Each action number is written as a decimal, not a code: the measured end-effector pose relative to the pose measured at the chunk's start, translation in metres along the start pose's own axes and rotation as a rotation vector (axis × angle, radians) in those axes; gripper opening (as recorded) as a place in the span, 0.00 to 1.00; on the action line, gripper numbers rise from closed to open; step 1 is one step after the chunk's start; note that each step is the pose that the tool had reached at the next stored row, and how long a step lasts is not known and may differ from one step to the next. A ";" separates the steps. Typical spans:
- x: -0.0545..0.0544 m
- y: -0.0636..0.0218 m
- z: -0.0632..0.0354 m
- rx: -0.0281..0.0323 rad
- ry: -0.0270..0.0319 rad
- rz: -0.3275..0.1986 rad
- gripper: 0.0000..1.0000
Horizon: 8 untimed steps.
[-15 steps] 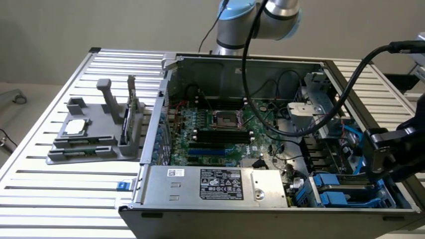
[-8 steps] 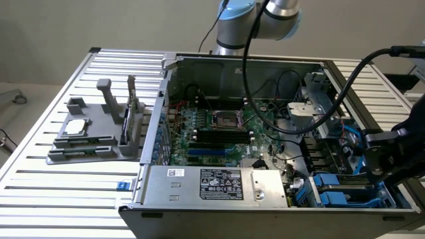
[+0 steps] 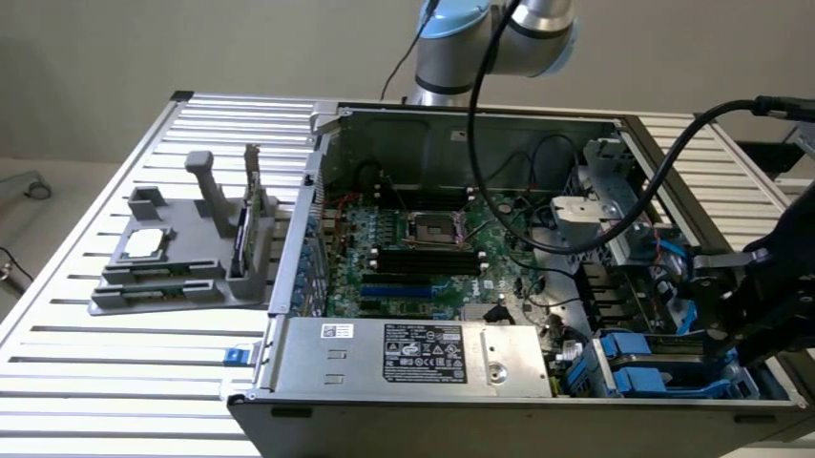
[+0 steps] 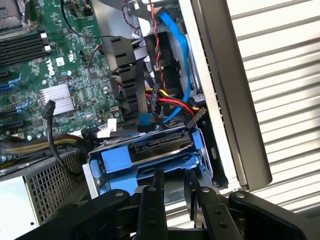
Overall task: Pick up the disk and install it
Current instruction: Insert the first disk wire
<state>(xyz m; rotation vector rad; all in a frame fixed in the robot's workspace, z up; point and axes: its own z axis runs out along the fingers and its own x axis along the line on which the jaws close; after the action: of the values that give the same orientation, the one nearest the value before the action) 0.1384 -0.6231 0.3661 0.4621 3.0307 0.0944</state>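
Gripper (image 4: 174, 172), black: two fingers (image 4: 159, 180) drawn to a narrow gap and clamped on the near edge of the disk (image 4: 159, 146), which sits grey in its blue carrier (image 4: 115, 161) in the corner bay of the case (image 3: 510, 425), just beside the side wall. Legible: "DELL" on the green board (image 4: 65, 65); the power supply (image 3: 421, 353) has a black label with white print too small to read. Around: red, yellow and black wires (image 4: 172, 104) and a blue cable (image 4: 182, 60) bunched just behind the disk; grey tray (image 3: 178, 258) on the slatted table (image 3: 76, 372), at the exterior view's left.
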 end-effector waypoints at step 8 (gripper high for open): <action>0.000 -0.0003 0.0043 0.0090 -0.0103 0.145 0.31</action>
<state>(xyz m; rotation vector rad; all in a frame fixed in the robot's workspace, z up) 0.1384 -0.6231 0.3618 0.6804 2.9853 0.0863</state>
